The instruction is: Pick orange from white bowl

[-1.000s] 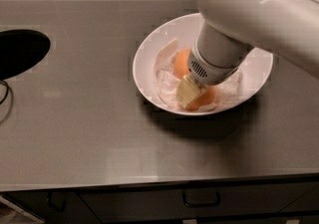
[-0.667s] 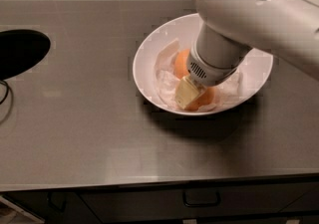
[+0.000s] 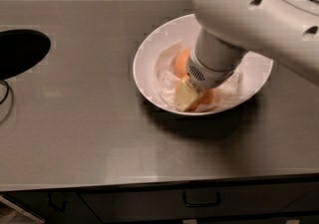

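The white bowl stands on the steel counter right of centre, with crumpled white wrapping inside. Two orange fruits lie in it. One orange shows at the near side, mostly hidden by my gripper, which reaches down into the bowl and sits right against it. The other, paler orange lies behind, to the left of my wrist. No stem dot shows on either. The big white arm covers the bowl's back right part.
The steel counter stretches left and forward. A dark round opening lies at the left edge with a cable below it. Dark tiles run along the back wall. A drawer handle sits under the front edge.
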Robot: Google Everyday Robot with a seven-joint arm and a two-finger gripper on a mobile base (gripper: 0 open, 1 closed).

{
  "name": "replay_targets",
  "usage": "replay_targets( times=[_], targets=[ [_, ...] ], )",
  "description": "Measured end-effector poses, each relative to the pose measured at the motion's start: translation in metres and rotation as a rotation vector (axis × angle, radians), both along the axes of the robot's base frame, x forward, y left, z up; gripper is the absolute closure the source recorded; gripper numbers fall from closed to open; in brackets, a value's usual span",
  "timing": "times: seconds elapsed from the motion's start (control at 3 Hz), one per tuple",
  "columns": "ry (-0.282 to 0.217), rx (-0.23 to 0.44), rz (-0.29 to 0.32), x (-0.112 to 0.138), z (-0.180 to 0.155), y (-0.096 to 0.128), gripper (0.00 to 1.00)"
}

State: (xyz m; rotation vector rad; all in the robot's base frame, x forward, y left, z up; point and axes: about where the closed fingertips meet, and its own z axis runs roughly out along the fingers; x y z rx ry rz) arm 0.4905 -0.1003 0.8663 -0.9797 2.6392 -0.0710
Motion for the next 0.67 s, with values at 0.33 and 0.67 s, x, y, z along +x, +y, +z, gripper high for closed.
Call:
replay_targets(
  times=[0.33, 0.67],
  targets=[
    [0.006, -0.003, -0.003, 0.0008, -0.0007, -0.0011, 0.44],
    [0.010, -0.006, -0.005, 0.0015, -0.0014, -0.0020, 0.44]
  ],
)
